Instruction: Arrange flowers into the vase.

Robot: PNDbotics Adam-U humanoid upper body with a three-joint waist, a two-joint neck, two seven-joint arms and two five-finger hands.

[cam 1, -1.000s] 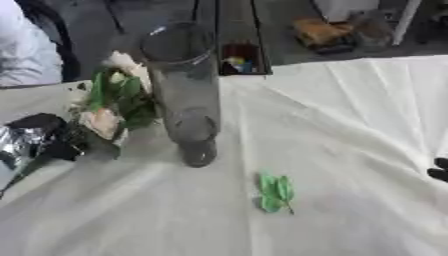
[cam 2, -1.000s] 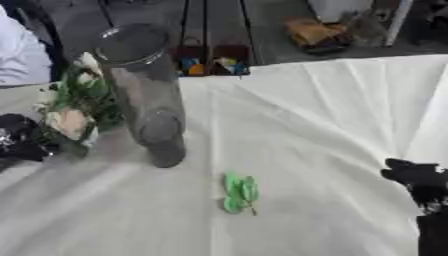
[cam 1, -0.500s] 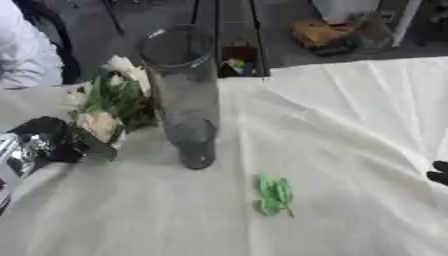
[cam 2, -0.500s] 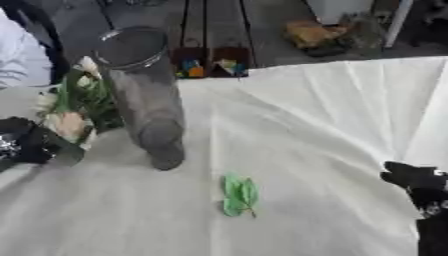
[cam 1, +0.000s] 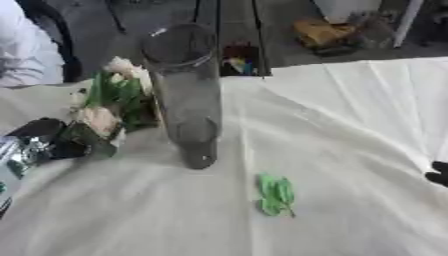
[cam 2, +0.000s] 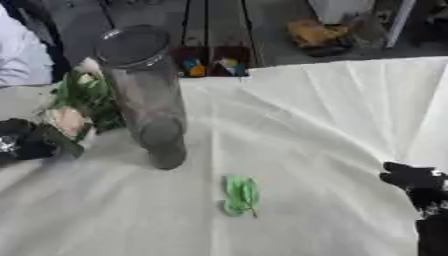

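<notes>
Lying loose leaf (cam 1: 276, 194), vase (cam 1: 185, 90), flowers (cam 1: 109, 105) beside

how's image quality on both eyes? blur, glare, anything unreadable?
Left eye view: soft throughout; the tall clear glass vase has no sharp edges, the pale flower bunch smears. Right eye view: equally soft; the green leaf sprig is a blob, and the black right hand is unreadable. No strong glare; lighting even.

Open table (cam 1: 350, 125) right of the upright vase (cam 1: 185, 95); only a green leaf (cam 1: 276, 194) lying there. Blocked on the left: flowers (cam 1: 109, 107) pressed against the vase.
</notes>
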